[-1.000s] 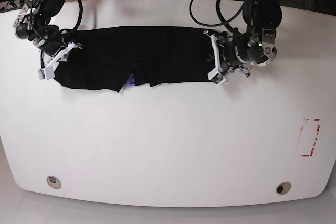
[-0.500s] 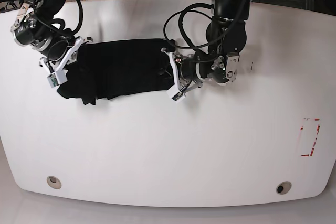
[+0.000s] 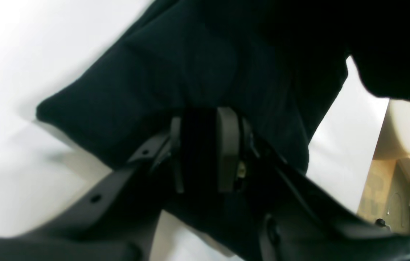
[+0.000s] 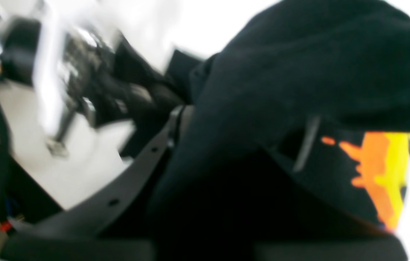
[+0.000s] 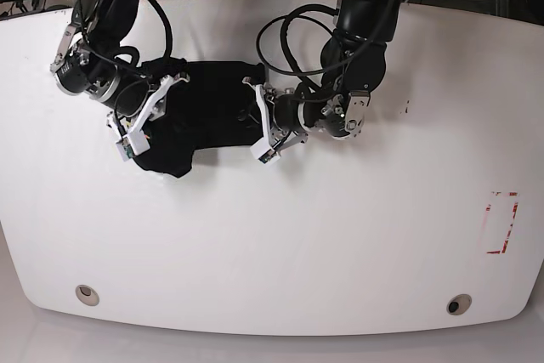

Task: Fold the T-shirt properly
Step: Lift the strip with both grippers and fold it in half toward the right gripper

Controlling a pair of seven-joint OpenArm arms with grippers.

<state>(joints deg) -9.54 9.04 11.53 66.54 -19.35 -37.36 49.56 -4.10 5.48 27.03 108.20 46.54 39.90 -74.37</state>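
Observation:
The black T-shirt (image 5: 204,108) lies bunched in a short heap at the back left of the white table (image 5: 280,235). My left gripper (image 5: 262,123) is shut on the shirt's right end. In the left wrist view its pads (image 3: 227,145) pinch black cloth (image 3: 176,72). My right gripper (image 5: 140,121) holds the shirt's left end. In the right wrist view black cloth (image 4: 281,90) drapes over the jaws, with the yellow and orange print (image 4: 390,181) showing at the right and one finger (image 4: 136,174) at the left.
A red marked rectangle (image 5: 501,223) is on the table at the right. Two round holes (image 5: 87,295) (image 5: 459,304) sit near the front edge. Cables (image 5: 297,31) loop from the left arm at the back.
The left gripper has carried the shirt's right end far to the left. The right gripper has moved right. The long strip of cloth has shortened into a bunched heap.

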